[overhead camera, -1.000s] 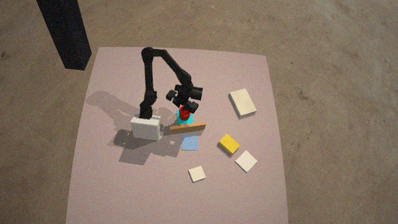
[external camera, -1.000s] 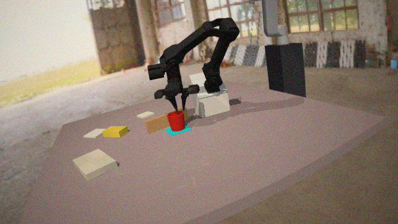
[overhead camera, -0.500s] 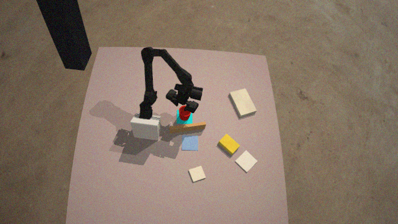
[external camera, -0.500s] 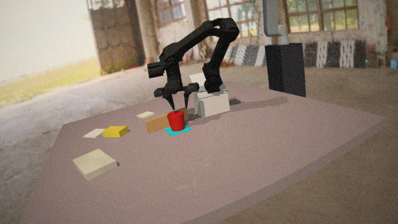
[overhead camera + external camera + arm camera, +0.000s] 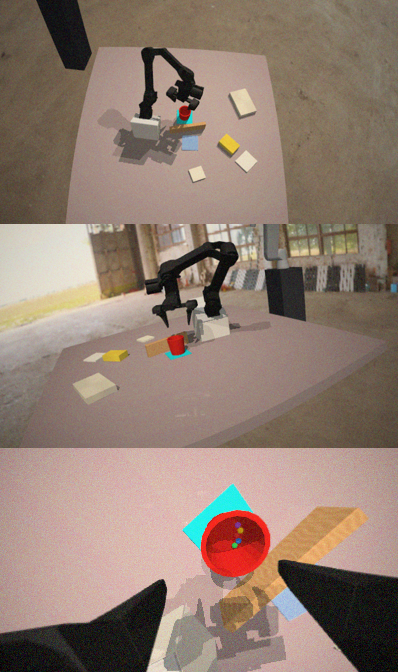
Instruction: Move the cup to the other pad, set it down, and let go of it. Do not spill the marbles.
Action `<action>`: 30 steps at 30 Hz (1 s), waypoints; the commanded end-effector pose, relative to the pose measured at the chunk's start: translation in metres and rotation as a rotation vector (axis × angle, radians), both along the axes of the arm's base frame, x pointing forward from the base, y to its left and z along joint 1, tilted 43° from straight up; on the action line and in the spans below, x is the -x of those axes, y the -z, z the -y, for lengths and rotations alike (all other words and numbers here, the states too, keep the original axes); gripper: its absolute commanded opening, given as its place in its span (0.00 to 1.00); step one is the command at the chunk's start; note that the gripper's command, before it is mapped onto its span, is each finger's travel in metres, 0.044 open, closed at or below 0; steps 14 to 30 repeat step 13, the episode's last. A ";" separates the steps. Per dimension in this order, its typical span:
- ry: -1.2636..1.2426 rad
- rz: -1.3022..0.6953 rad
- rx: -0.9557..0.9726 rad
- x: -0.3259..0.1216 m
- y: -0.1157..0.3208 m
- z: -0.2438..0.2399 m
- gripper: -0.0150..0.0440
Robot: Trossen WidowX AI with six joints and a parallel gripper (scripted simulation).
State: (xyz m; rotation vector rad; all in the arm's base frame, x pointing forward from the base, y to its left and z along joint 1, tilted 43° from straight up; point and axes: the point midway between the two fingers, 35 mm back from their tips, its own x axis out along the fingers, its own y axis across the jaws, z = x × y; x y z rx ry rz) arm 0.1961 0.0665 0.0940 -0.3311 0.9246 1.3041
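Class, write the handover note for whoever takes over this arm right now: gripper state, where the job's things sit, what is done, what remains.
Gripper: open, holding nothing, raised above the cup.
Red cup: upright on the cyan pad, marbles inside, none seen spilled.
Light blue pad: bare, beyond the wooden bar.
Done: cup set down and let go.
Left: judging by this, nothing but backing the arm away without knocking the cup.

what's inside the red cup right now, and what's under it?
Inside the red cup: four small marbles, purple, yellow, blue, green. Under it: the cyan pad, partly covered by the cup's base. The cup's wall hides part of the floor, so more marbles can't be ruled out.
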 end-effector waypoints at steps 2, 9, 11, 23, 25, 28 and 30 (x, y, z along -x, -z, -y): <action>-0.005 0.003 0.004 -0.001 -0.012 0.011 1.00; 0.001 0.005 -0.003 -0.001 -0.021 0.019 1.00; 0.001 0.005 -0.003 -0.001 -0.021 0.019 1.00; 0.001 0.005 -0.003 -0.001 -0.021 0.019 1.00; 0.001 0.005 -0.003 -0.001 -0.021 0.019 1.00; 0.001 0.005 -0.003 -0.001 -0.021 0.019 1.00; 0.001 0.005 -0.003 -0.001 -0.021 0.019 1.00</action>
